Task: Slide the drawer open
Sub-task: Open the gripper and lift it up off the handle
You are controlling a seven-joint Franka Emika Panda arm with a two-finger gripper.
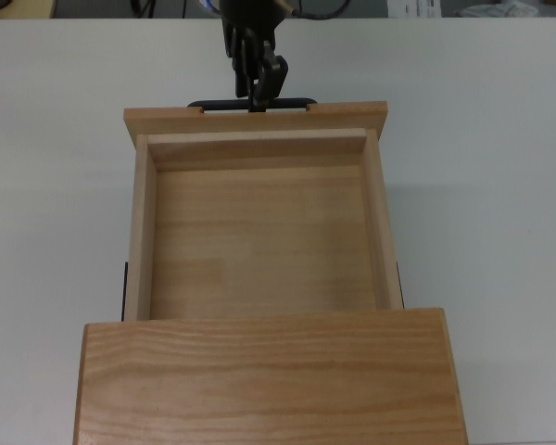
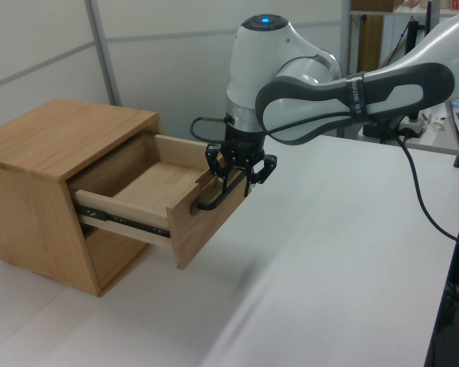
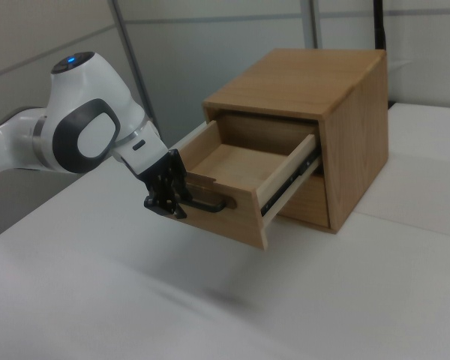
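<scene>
Drawer [image 1: 259, 236] is pale, smooth matt wood; cabinet [image 1: 269, 380] is grainier wood. Handle [image 3: 210, 204] looks black metal, arm shell [image 2: 291, 69] glossy white plastic, surface [image 1: 500, 185] matt white.

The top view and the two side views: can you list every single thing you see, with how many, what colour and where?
Light wooden drawer: one, pale wood, pulled far out of the cabinet, nothing inside it.
Thin black U-shaped handle: one, black, on the drawer's front panel.
Grained wooden cabinet: one, warmer brown wood, standing on the table.
Black metal slide rails: one showing on each side of the drawer, black.
White table: one, white, under everything.
White and grey robot arm: one, reaching toward the drawer front.
Black two-finger gripper: one, black, at the handle.
</scene>
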